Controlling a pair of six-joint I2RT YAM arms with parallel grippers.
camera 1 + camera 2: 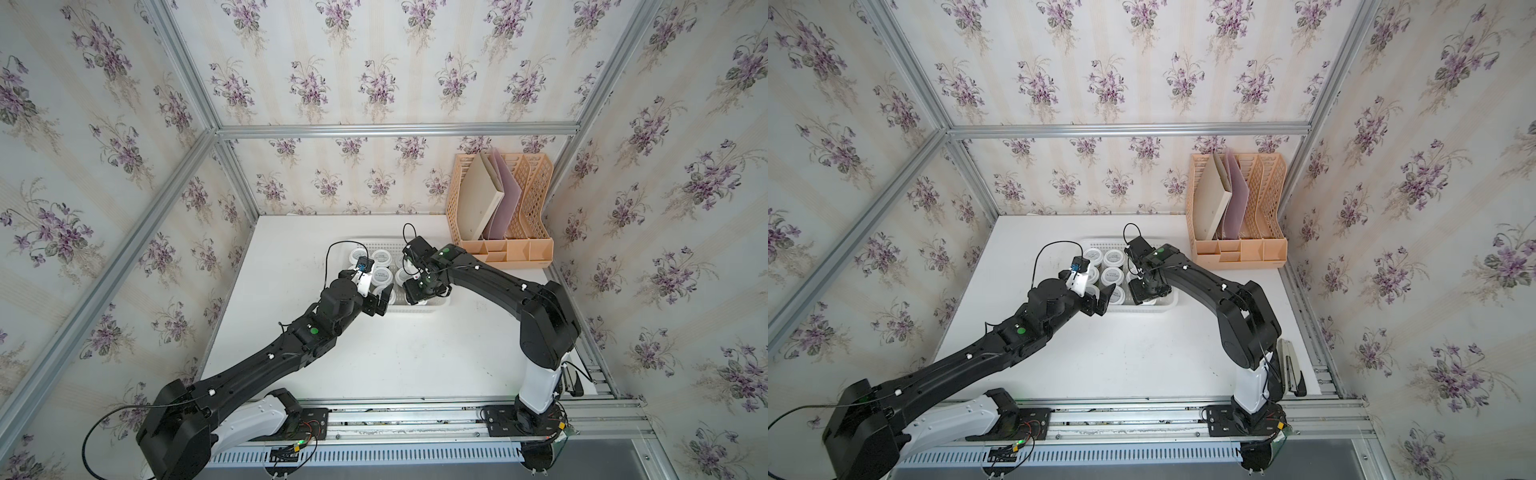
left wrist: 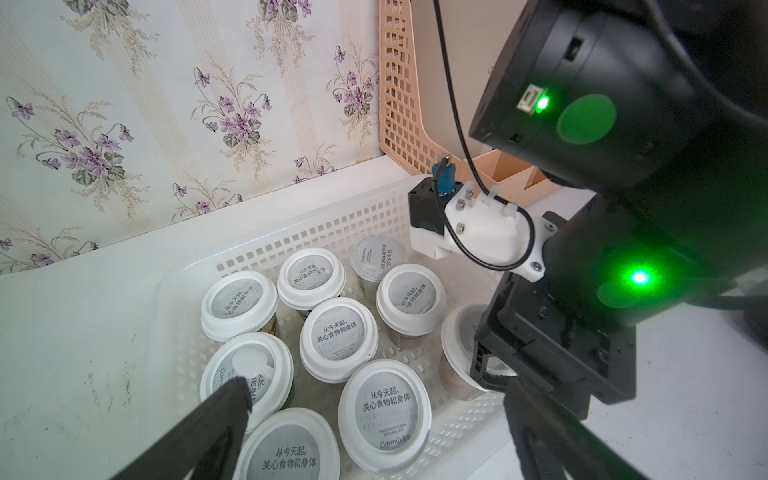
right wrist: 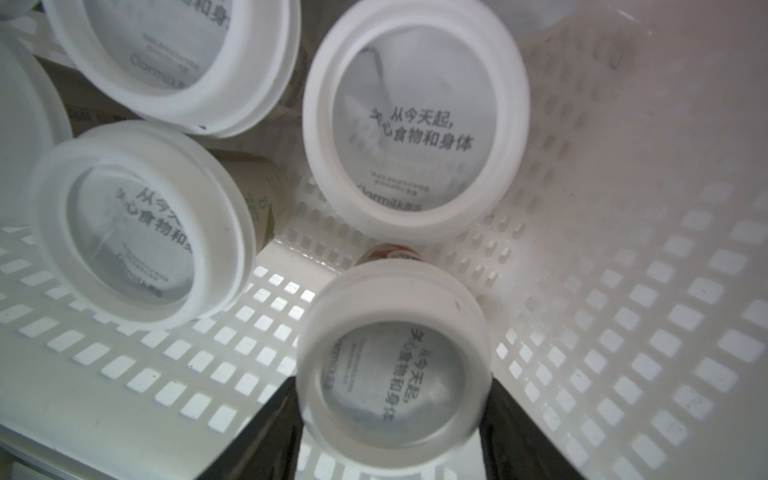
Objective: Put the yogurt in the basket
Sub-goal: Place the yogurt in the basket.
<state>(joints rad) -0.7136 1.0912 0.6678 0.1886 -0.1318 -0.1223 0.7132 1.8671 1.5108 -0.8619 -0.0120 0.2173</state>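
Yogurt (image 2: 458, 337) half behind right end effector (image 3: 392, 386)

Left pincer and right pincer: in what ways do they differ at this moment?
The left pincer stands wide open and holds nothing; the right pincer is part open, with one yogurt cup between its fingers, not yet gripped. The left pincer hangs above the cups by the near edge of the white basket; the right pincer reaches down inside the basket, toward its near right corner. Both have black fingers and are at the same basket.
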